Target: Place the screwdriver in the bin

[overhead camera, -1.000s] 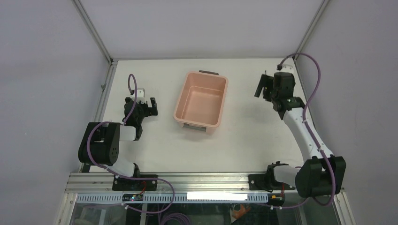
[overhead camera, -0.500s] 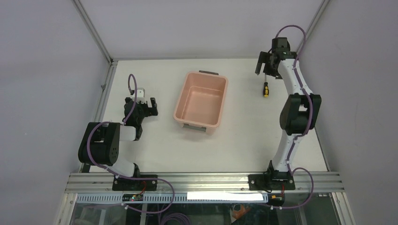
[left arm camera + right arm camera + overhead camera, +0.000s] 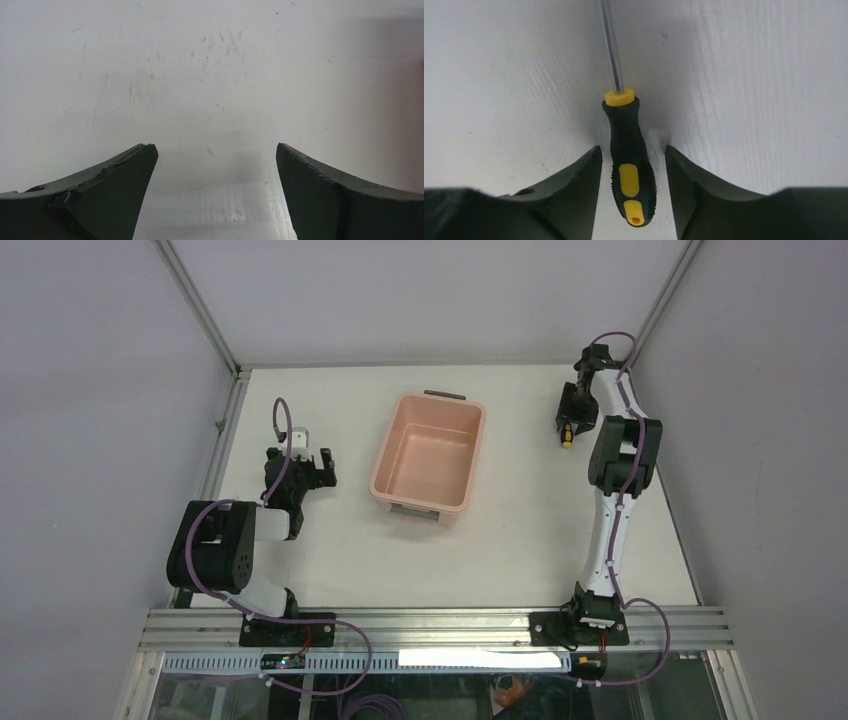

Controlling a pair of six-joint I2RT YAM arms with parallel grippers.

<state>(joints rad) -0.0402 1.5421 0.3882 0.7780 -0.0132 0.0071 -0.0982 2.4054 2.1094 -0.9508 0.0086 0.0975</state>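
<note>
The screwdriver (image 3: 629,150) lies flat on the white table at the far right, black and yellow handle toward the wrist camera, thin shaft pointing away. My right gripper (image 3: 633,150) is down over it, one finger on each side of the handle, with a narrow gap left on both sides. From above, the right gripper (image 3: 570,420) covers most of the screwdriver (image 3: 566,437); only a yellow bit shows. The salmon-pink bin (image 3: 376,468) stands empty in the middle of the table, left of the screwdriver. My left gripper (image 3: 312,462) rests open left of the bin, with only bare table between the left gripper (image 3: 215,147) fingers.
Grey enclosure walls and metal corner posts (image 3: 200,305) close in the back and sides of the table. An aluminium rail (image 3: 430,625) with both arm bases runs along the near edge. The right arm (image 3: 620,480) stretches along the right side.
The right arm has reached out to the far right corner and dropped onto the screwdriver, and its jaws have narrowed around the handle. The left arm and the bin have not moved.
</note>
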